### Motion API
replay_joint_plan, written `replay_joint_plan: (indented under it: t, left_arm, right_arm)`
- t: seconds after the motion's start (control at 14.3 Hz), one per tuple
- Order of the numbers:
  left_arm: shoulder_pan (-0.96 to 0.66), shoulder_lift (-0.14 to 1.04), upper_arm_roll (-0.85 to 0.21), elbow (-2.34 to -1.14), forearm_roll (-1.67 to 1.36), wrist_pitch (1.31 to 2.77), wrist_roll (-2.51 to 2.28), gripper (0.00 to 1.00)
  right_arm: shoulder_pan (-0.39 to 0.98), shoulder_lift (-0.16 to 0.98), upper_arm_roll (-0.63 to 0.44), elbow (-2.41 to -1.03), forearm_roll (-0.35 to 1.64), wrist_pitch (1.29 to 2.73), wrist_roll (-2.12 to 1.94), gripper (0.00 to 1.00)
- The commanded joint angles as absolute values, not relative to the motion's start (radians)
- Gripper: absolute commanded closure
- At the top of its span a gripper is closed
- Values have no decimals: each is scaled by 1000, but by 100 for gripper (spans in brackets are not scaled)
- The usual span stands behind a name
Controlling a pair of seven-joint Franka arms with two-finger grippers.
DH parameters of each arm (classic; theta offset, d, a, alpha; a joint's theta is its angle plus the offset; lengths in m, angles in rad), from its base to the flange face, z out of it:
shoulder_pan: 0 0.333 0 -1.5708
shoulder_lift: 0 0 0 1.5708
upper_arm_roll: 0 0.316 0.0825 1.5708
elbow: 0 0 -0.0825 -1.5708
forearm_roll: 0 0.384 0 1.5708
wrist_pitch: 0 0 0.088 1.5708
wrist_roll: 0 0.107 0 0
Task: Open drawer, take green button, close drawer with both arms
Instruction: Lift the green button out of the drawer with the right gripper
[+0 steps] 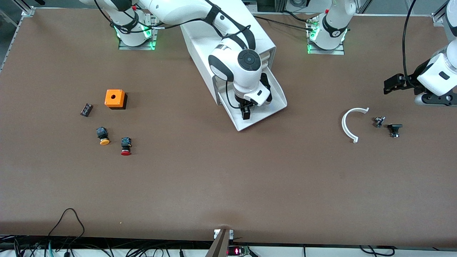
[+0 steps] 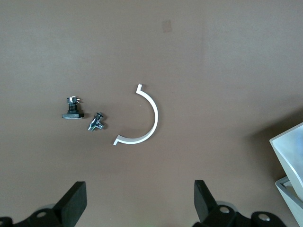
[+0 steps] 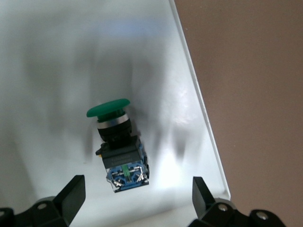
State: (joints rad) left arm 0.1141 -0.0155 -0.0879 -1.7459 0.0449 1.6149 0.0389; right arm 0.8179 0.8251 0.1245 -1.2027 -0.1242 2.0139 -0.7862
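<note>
Button: one green-capped button (image 3: 118, 146) is seen lying on its side in the pulled-out drawer (image 1: 276, 93), between the spread fingers of the right gripper (image 1: 246, 113), untouched.
Right gripper: held wide open over the drawer, nothing gripped.
Left gripper: (image 2: 137, 205) held wide open and empty, waiting near the table edge at the left arm's end.
Other buttons: two, one red-capped (image 1: 125, 146) and one yellow-orange-capped (image 1: 103, 136), toward the right arm's end.
</note>
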Motion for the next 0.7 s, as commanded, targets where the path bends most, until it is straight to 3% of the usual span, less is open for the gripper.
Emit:
replay_joint_plan:
  t: [0.0,0.35,0.63]
  left_arm:
    - [115,-20,-91,-1729,58,1594,20,0]
    - [115,-20,-89,-1729,46,1594,5,0]
    - [115,-20,-89,-1730,46,1594,5,0]
  right_arm:
    - [822,853,140,-1173,-135,2014,-798,0]
    - [822,876,153,-1175,-143,2016,-799,1]
    - [822,881,153,-1198,-158,2075,-801,40]
